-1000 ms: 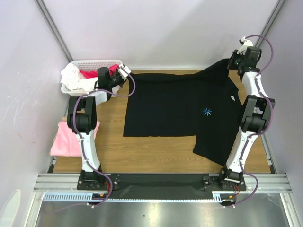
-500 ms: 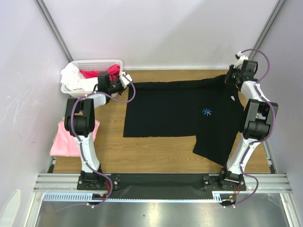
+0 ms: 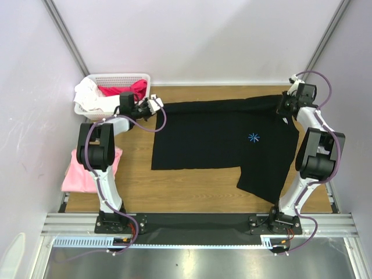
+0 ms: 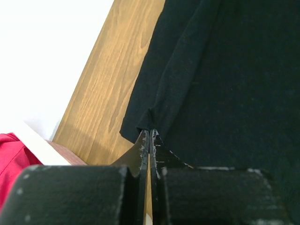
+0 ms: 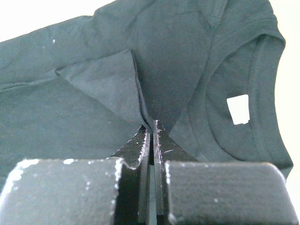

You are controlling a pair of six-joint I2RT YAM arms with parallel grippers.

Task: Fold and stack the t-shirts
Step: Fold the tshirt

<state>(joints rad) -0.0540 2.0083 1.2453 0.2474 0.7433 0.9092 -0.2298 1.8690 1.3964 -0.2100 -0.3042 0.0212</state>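
A large black t-shirt [image 3: 221,136] with a small pale-blue starburst mark [image 3: 254,138] lies spread across the wooden table. My left gripper [image 3: 156,105] is shut on its far left corner; the left wrist view shows the jaws [image 4: 149,133] pinching the black hem [image 4: 145,119]. My right gripper [image 3: 283,109] is shut on the shirt's far right edge near the collar; the right wrist view shows the jaws [image 5: 151,124] clamped on a fold, with the neckline and white label [image 5: 238,109] beside them. A light pink t-shirt [image 3: 78,172] lies folded at the table's left edge.
A white basket [image 3: 107,79] with white and red clothes stands at the far left corner, just behind my left gripper. Pale walls close the table on three sides. A metal rail runs along the near edge.
Both grippers have come down and toward the near side with the shirt's far edge. The raised right corner has dropped and the far edge now lies lower and straighter.
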